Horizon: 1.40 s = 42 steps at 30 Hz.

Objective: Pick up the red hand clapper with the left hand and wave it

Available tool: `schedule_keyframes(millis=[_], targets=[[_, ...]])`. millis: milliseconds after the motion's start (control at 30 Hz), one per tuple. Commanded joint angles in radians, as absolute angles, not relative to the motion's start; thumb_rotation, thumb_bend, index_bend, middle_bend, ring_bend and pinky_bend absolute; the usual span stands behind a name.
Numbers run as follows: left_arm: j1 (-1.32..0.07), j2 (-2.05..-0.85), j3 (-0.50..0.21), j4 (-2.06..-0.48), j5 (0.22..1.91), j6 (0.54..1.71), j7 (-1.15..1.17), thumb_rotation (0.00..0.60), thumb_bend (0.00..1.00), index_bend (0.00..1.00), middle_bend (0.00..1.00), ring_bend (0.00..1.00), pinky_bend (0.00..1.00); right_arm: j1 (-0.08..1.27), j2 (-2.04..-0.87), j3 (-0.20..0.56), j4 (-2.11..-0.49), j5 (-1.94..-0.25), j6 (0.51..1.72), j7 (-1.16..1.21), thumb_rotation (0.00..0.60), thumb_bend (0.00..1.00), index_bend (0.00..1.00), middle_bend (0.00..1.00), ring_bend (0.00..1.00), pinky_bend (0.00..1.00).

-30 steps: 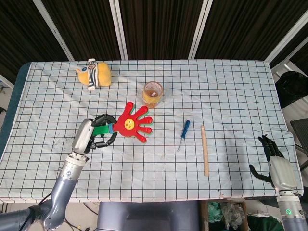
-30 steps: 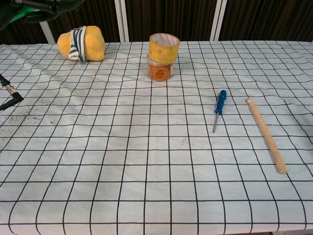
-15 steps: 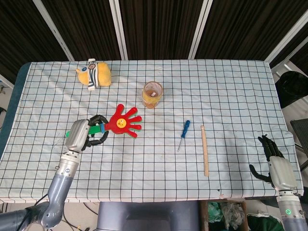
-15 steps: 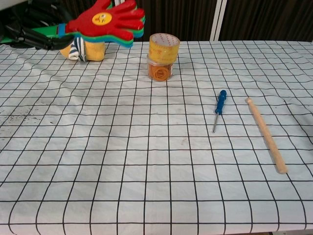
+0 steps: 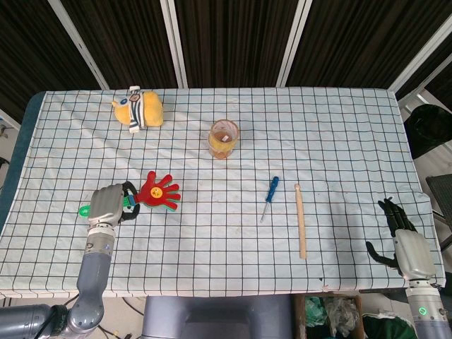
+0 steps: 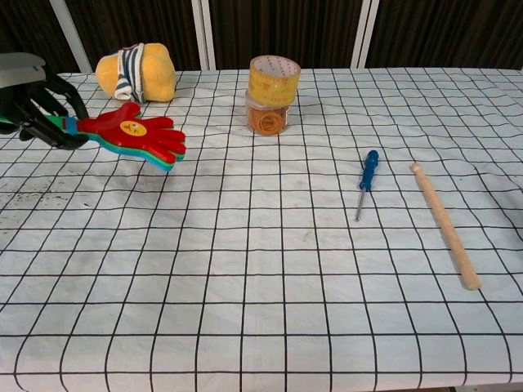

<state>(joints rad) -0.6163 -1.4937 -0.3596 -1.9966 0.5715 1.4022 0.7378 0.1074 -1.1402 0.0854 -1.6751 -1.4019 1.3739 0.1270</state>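
The left hand (image 5: pixel 106 203) grips the green handle of the red hand clapper (image 6: pixel 137 135), its dark fingers (image 6: pixel 51 104) wrapped around it, at the left side of the desk (image 5: pixel 339 134). The clapper's red palm points right, held above the checked cloth. The right hand (image 5: pixel 406 244) hovers over the near right corner of the desk, fingers apart and holding nothing. A yellow plush toy (image 5: pixel 140 107) lies at the far left, a roll of yellow tape sits on a jar (image 6: pixel 269 112) near the middle, and a blue screwdriver (image 5: pixel 268 196) lies just beside a wooden stick (image 5: pixel 301 220) further right.
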Motion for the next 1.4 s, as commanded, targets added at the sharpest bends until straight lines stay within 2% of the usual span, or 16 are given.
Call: schedule_keyframes(millis=[33,133,233,333,467,600,667,767,867,1033,1200,1367,1400], targets=[[-0.538,-1.468,-0.376,-2.024,0.991,1.18,0.158,0.6,0.67,0.61,0.8,0.77,0.98,0.107,-1.141,0.086,-1.674,-1.402,1.374,0.127,0.6,0.31,0.0,0.0,0.0,0.18],[-0.502,-1.486,-0.346,-1.941,1.272,1.198,-0.083,0.6,0.67,0.61,0.8,0.77,0.98,0.107,-1.141,0.085,-1.674,-1.403,1.374,0.128,0.6,0.31,0.0,0.0,0.01,0.18],[-0.488,-1.514,-0.31,-1.837,1.456,1.263,-0.245,0.6,0.67,0.61,0.8,0.77,0.98,0.107,-1.141,0.085,-1.674,-1.404,1.375,0.128,0.6,0.32,0.0,0.0,0.01,0.18],[-0.488,-1.522,-0.288,-1.772,1.522,1.29,-0.318,0.6,0.67,0.61,0.8,0.77,0.98,0.107,-1.141,0.085,-1.674,-1.404,1.375,0.129,0.6,0.32,0.0,0.0,0.01,0.18],[-0.493,-1.521,-0.276,-1.728,1.532,1.293,-0.347,0.6,0.65,0.61,0.8,0.77,0.98,0.107,-1.141,0.085,-1.675,-1.403,1.374,0.129,0.6,0.32,0.0,0.0,0.01,0.18],[-0.495,-1.497,-0.28,-1.739,1.446,1.249,-0.237,0.6,0.64,0.62,0.8,0.77,0.98,0.107,-1.141,0.085,-1.676,-1.401,1.373,0.129,0.6,0.32,0.0,0.0,0.0,0.18],[-0.493,-1.482,-0.289,-1.774,1.319,1.215,-0.076,0.6,0.64,0.62,0.8,0.77,0.98,0.107,-1.141,0.086,-1.676,-1.399,1.373,0.128,0.6,0.32,0.0,0.0,0.01,0.18],[-0.522,-1.43,-0.307,-1.88,0.983,1.177,0.302,0.6,0.64,0.62,0.8,0.77,0.98,0.107,-1.141,0.085,-1.678,-1.399,1.373,0.127,0.6,0.32,0.0,0.0,0.0,0.18],[-0.586,-1.395,-0.318,-1.965,0.708,1.242,0.615,0.6,0.62,0.62,0.8,0.77,0.98,0.107,-1.141,0.085,-1.679,-1.399,1.373,0.127,0.6,0.32,0.0,0.0,0.0,0.18],[-0.671,-1.411,-0.355,-2.043,0.444,1.405,0.862,0.6,0.59,0.61,0.8,0.77,0.98,0.107,-1.14,0.086,-1.68,-1.397,1.371,0.127,0.6,0.32,0.0,0.0,0.01,0.18],[-0.7,-1.425,-0.397,-2.079,0.373,1.444,0.865,0.6,0.59,0.62,0.8,0.77,0.98,0.107,-1.14,0.086,-1.68,-1.395,1.371,0.129,0.6,0.32,0.0,0.0,0.01,0.18],[-0.642,-1.431,-0.418,-2.108,0.573,1.332,0.594,0.6,0.59,0.62,0.8,0.77,0.98,0.107,-1.14,0.086,-1.68,-1.395,1.369,0.127,0.6,0.32,0.0,0.0,0.01,0.18],[-0.617,-1.428,-0.42,-2.114,0.667,1.266,0.477,0.6,0.58,0.62,0.8,0.77,0.98,0.107,-1.139,0.086,-1.681,-1.395,1.369,0.127,0.6,0.32,0.0,0.0,0.01,0.18]])
